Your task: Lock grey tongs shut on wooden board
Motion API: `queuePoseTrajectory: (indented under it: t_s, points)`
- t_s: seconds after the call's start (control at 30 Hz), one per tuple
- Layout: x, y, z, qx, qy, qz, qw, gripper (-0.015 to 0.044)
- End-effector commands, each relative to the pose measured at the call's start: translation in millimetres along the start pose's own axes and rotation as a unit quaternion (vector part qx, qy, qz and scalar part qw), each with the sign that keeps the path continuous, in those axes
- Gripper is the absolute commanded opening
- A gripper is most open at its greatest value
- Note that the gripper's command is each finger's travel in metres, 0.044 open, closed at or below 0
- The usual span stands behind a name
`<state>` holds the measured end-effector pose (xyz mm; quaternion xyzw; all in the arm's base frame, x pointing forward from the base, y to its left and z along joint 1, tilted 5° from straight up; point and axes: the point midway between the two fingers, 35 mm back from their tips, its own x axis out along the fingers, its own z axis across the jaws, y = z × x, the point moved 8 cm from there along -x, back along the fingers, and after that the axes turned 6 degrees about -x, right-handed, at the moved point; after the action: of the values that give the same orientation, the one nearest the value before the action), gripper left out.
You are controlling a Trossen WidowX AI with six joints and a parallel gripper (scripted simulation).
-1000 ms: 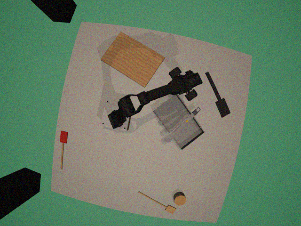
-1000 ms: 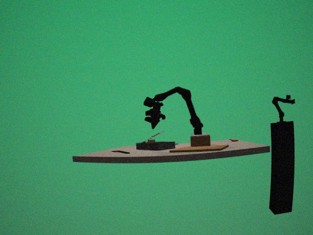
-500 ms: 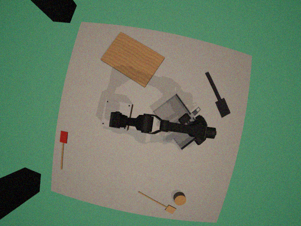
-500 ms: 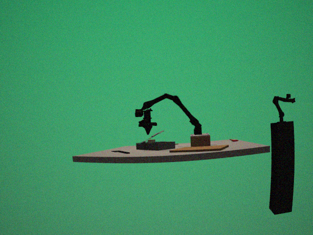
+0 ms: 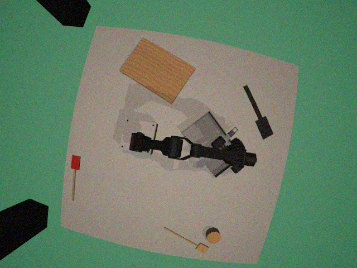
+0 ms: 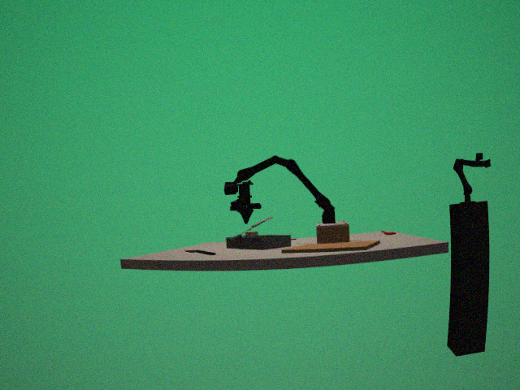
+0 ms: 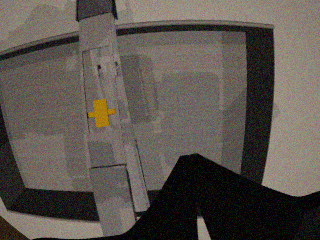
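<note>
The grey tongs (image 5: 232,132) (image 6: 262,223) (image 7: 107,185) lie across the roasting tin (image 5: 216,122) (image 6: 262,242) (image 7: 260,100), with one end past its rim. In the exterior view one arm slants up, apart from the tin, so they stand open. A yellow cross-shaped mark (image 7: 101,113) shows on them in the wrist view. My gripper (image 6: 246,222) (image 7: 189,163) points down above the tin, shut and empty, to the right of the tongs in the wrist view and not touching them. In the top view the arm hides its fingertips and part of the tongs. The wooden board (image 5: 158,69) (image 6: 331,247) is bare.
A black spatula (image 5: 264,127) (image 6: 201,252) lies beyond the tin. A red-headed tool (image 5: 75,162) (image 6: 388,232) lies near one table edge. A wooden spatula (image 5: 202,248) and a round wooden-topped pot (image 5: 213,237) are near another edge. Dark pillars stand off the table.
</note>
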<state>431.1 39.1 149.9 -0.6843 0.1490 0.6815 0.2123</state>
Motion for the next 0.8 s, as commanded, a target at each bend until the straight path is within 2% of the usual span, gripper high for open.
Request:
queuePoseTrajectory:
  t_s: [0.0,0.77]
  points:
    - [5,0,0,-0.003,0.0,0.001,1.0,-0.015]
    - [43,0,-1,-0.003,0.0,0.001,1.0,-0.015]
